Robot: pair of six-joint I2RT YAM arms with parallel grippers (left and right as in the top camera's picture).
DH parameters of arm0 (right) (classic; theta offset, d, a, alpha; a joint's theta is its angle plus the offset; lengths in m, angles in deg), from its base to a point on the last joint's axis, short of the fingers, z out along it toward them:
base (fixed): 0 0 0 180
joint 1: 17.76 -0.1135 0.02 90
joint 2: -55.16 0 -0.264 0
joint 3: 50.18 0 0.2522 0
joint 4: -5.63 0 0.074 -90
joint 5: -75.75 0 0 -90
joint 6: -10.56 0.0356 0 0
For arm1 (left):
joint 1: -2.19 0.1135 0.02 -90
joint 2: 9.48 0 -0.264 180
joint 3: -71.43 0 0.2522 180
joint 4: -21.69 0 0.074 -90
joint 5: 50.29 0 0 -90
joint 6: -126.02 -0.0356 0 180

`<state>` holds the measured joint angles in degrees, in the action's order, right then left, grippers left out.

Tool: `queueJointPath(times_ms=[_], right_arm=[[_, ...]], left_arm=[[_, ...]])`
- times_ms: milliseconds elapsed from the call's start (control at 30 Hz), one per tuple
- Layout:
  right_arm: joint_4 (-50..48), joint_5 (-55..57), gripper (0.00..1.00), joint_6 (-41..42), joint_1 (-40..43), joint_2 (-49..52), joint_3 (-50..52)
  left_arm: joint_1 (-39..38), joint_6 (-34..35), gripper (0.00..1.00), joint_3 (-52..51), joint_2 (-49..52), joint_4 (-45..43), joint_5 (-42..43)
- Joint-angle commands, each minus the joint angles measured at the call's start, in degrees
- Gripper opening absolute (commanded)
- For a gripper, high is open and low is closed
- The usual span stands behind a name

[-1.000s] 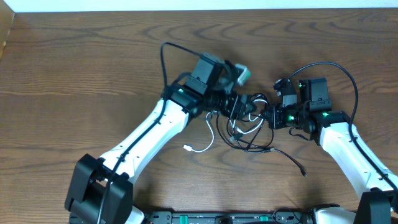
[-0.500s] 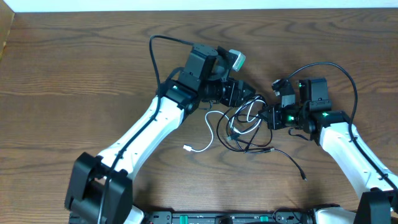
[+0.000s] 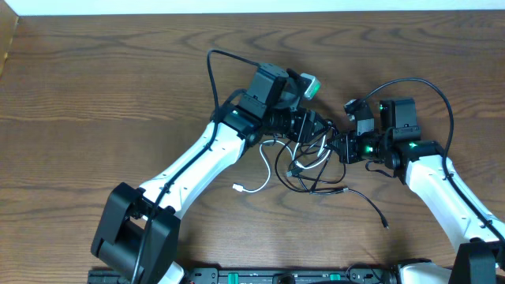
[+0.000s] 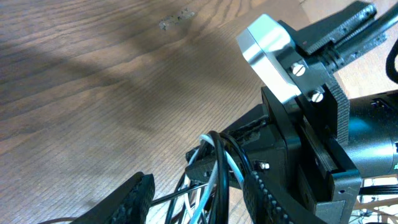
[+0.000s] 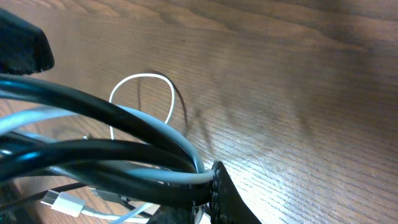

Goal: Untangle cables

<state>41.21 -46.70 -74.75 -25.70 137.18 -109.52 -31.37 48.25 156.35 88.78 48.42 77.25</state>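
Take light, limp cables (image 3: 312,170) at loop inside spread left gripper (image 4: 199,194), 10 o'clock from right gripper (image 3: 341,147) pinching them

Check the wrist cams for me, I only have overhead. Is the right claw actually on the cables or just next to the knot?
Observer: On them. The right wrist view shows the right claw shut on the cables, with black strands and a white one pinched together at its fingertip.
Operator: Left claw clamped too?
Observer: No. In the left wrist view the left claw is open. Its fingers straddle a loop of black and white cord with a gap on either side.
Operator: Any plug close to the right grip?
Observer: Yes, a white plug with a silver tip sits just below the pinched bundle, at the lower left of the right wrist view.
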Motion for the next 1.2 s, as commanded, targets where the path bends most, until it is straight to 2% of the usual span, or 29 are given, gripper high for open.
queueJointPath(times_ms=[0, 200, 500, 700, 800, 1000, 1167], right_arm=[[-0.17, -1.6, 0.01, -0.94, 0.0, 0.02, -0.79], [0.04, -1.62, 0.01, -0.94, -0.04, 0.02, -0.81], [1.57, -1.62, 0.01, -0.96, -0.04, 0.02, -0.81], [1.53, -1.6, 0.01, -0.96, -0.04, 0.02, -0.79], [1.53, -1.62, 0.01, -0.96, -0.04, 0.02, -0.79], [1.57, -1.62, 0.01, -0.96, -0.04, 0.02, -0.79], [2.27, -1.57, 0.01, -0.96, -0.04, 0.0, -0.81]], left_arm=[[-0.83, -0.15, 0.47, 0.04, 0.2, -0.26, -1.18], [-1.03, -0.13, 0.36, 0.04, 0.24, -0.55, -1.18], [-1.03, 0.17, 0.36, 0.04, 0.22, -6.23, -1.18], [-1.99, 0.11, 0.36, 0.02, 0.24, -2.84, -2.38], [-3.02, 0.09, 0.32, -0.11, 0.24, 0.17, -6.91], [-3.54, 0.09, 0.25, -0.13, 0.24, 0.11, -7.19], [-3.39, 0.15, 0.24, -0.11, 0.22, -2.43, -7.15]])
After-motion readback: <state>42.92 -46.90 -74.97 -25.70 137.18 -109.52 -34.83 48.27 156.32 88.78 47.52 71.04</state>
